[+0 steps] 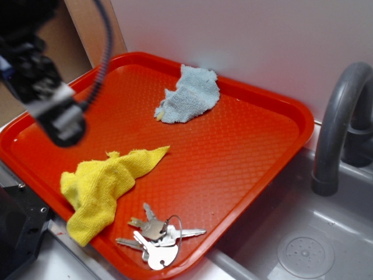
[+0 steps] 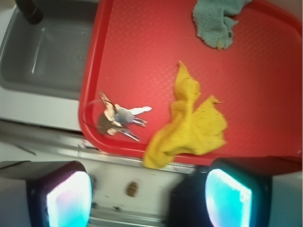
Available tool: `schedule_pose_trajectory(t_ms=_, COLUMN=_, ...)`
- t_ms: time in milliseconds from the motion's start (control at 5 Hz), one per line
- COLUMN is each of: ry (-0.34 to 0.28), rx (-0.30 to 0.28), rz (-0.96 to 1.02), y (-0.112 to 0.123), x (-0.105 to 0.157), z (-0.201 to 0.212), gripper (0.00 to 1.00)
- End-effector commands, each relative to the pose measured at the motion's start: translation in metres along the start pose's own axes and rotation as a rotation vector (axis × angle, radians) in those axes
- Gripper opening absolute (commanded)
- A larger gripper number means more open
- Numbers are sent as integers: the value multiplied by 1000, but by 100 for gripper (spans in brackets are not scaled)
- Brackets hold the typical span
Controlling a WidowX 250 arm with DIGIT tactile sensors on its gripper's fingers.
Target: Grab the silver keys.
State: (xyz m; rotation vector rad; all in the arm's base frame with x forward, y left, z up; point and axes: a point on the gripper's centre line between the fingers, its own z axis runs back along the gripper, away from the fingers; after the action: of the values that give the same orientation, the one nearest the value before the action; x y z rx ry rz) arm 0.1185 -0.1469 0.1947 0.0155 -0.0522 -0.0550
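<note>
At about six o'clock on the red tray [image 1: 250, 151], close to its near rim, lie the silver keys [image 1: 156, 236], a small fanned bunch on a thin wire ring with their blades pointing several ways. In the wrist view the same bunch sits at roughly nine o'clock, in the tray's corner beside the grey sink [image 2: 45, 52]. Just beside the keys, at their ten o'clock in the exterior view, is a crumpled yellow cloth [image 1: 105, 186]; it looks near but apart from them, with one end drooping over the tray's edge. A pale blue cloth [image 1: 189, 96] lies well apart, at twelve o'clock near the far rim, and a grey faucet [image 1: 344, 122] rises at three o'clock over the sink.

The gripper [image 2: 147, 198] hangs above the tray's left side, well away from the keys and blurred in the exterior view. Its two fingers [image 2: 68, 201] stand wide apart in the wrist view with nothing between them (so the pincer is released and empty).

The step in hand seems to be the approach; no grasp has begun. The next move likely calls for bringing the released fingers over the bunch, straddling it, and descending low, since the keys lie flat against the textured surface. The rim close by and the yellow cloth leave little room for error.
</note>
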Motion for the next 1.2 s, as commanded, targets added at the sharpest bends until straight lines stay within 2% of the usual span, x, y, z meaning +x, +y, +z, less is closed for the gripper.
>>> schedule_pose_trajectory(t_ms=0, ry=-46, rx=20, rz=259, y=-51, x=17, z=-24, gripper=100)
schedule_pose_trajectory(t_ms=400, ry=-56, rx=-9, rz=358, y=-33, x=29, z=-75, gripper=100)
schedule_pose_trajectory(t_ms=600, ry=-38, rx=-11, rz=358, y=-39, x=31, z=-103, gripper=100)
schedule_pose_trajectory(t_ms=800, ry=-46, rx=-38, rz=356, y=-46, x=37, z=-120, gripper=100)
schedule_pose_trajectory(t_ms=1000, ry=-27, rx=-65, rz=364, y=-55, x=46, z=-127, gripper=100)
